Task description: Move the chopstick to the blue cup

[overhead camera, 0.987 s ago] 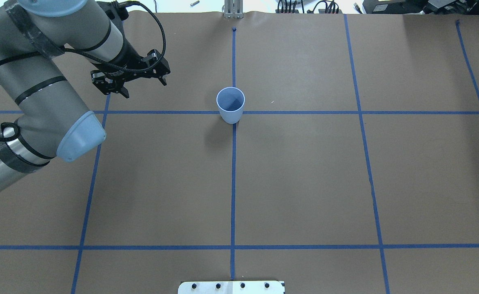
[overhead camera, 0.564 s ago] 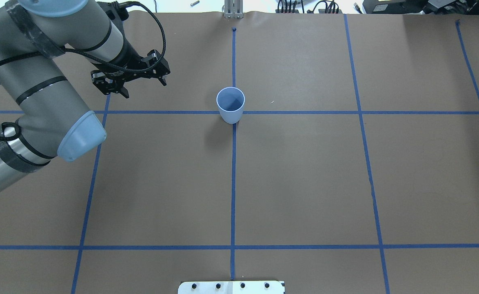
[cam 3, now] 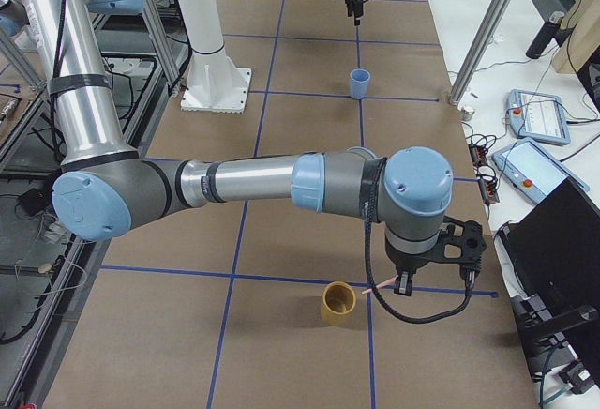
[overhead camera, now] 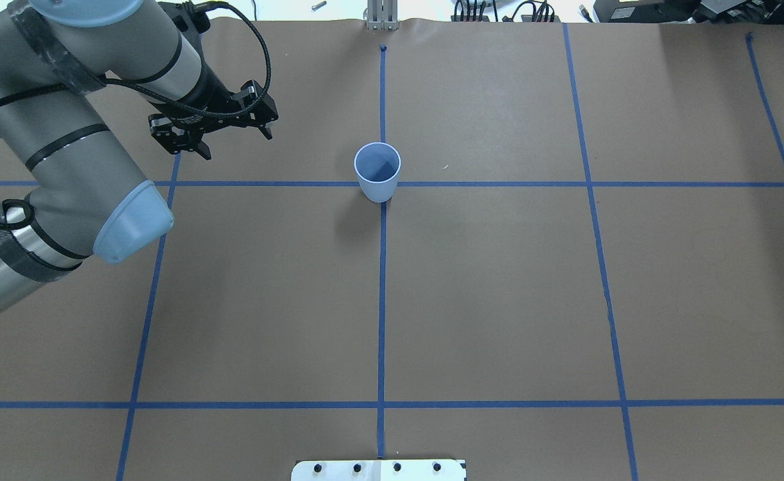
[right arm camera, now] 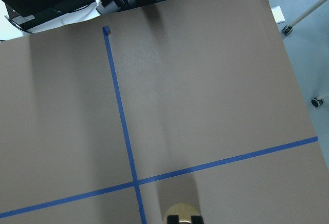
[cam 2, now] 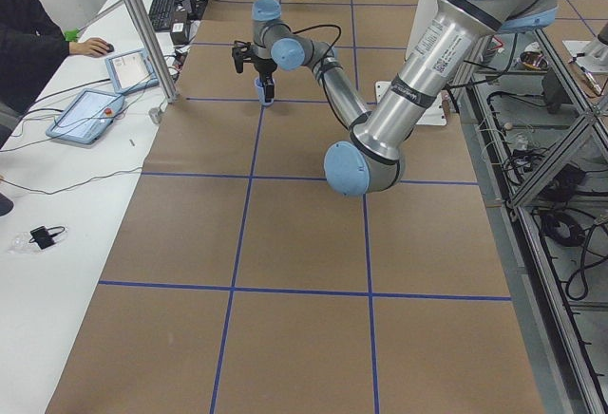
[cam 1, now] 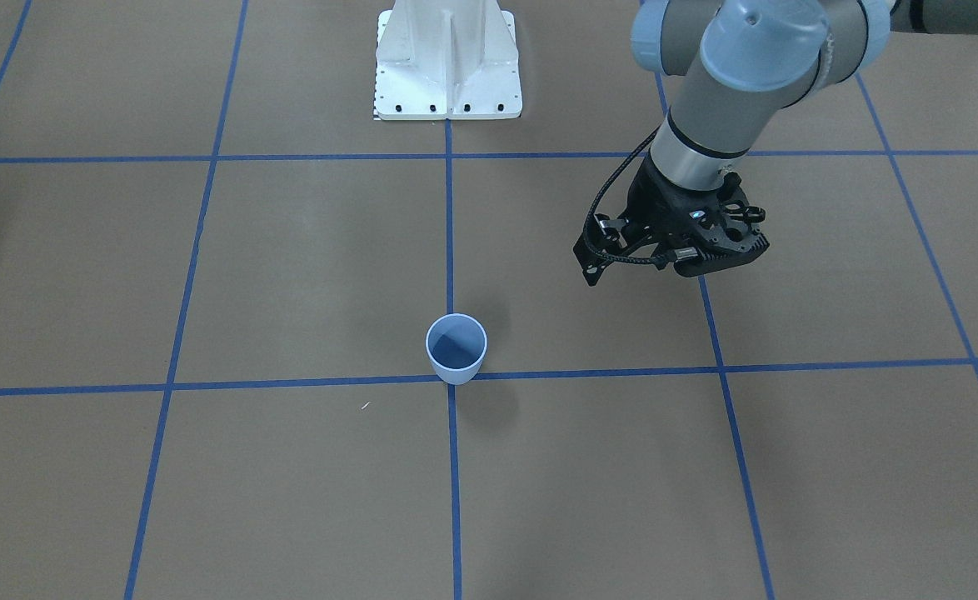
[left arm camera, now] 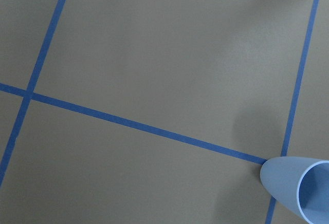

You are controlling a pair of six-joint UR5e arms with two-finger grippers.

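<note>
The blue cup [overhead camera: 377, 170] stands upright on the crossing of two blue tape lines, also seen from the front [cam 1: 456, 347] and at the lower right of the left wrist view [left arm camera: 300, 190]. My left gripper [overhead camera: 237, 145] hangs open and empty to the cup's left, well apart from it. In the exterior right view a short pink bit of the chopstick [cam 3: 372, 289] shows between a tan cup [cam 3: 337, 303] and my right gripper [cam 3: 403, 282]. That gripper is nearly shut, holding the chopstick.
Brown paper with a blue tape grid [overhead camera: 382, 300] covers the table. A tiny white fleck [overhead camera: 445, 166] lies right of the blue cup. The robot's base plate [overhead camera: 378, 469] sits at the near edge. A person's hand [cam 2: 90, 47] rests at the side bench.
My left arm has stayed where it was, its gripper still open. The blue cup has not moved.
</note>
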